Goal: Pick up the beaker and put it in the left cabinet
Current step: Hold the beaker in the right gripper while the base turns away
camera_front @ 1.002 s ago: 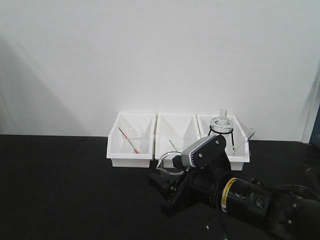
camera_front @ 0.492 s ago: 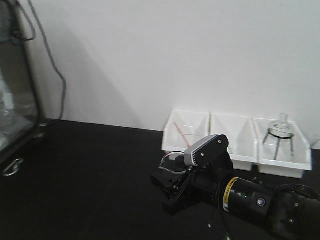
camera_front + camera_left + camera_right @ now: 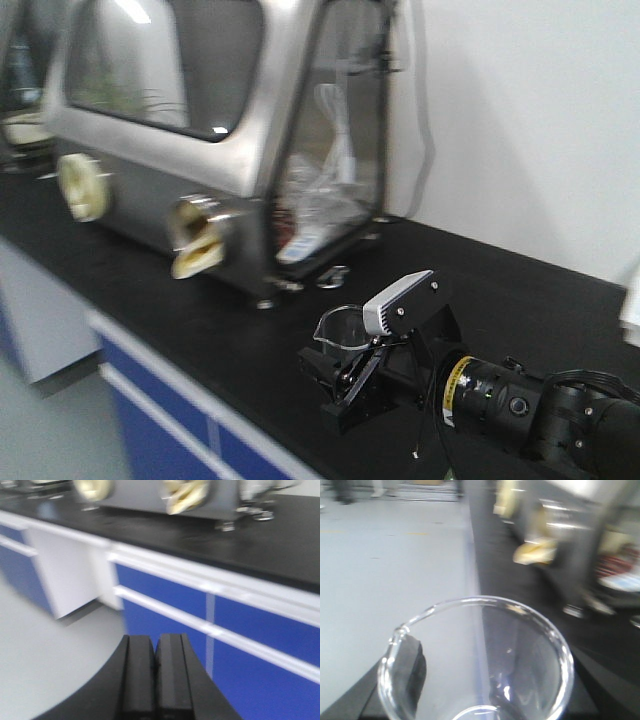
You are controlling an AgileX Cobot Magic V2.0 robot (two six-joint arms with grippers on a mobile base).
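The clear glass beaker (image 3: pixel 342 330) is held by my right gripper (image 3: pixel 345 372) above the front part of the black counter (image 3: pixel 500 290). In the right wrist view the beaker's round rim and spout (image 3: pixel 485 672) fill the lower frame, with my right gripper (image 3: pixel 490 685) shut on it and one dark finger (image 3: pixel 412 672) showing through the glass on the left. My left gripper (image 3: pixel 155 641) is shut with nothing between its pads and hangs over the grey floor. The left cabinet is in view.
A big stainless-steel glovebox (image 3: pixel 220 110) with round cream ports stands on the counter at the left. Blue drawer fronts (image 3: pixel 240 645) run under the counter's white edge. Grey floor (image 3: pixel 45 660) lies in front. A white wall (image 3: pixel 540 100) rises behind.
The whole view has swung to the left: the three white bins have slid out on the right and the steel glovebox has come in. The beaker stays in my right gripper.
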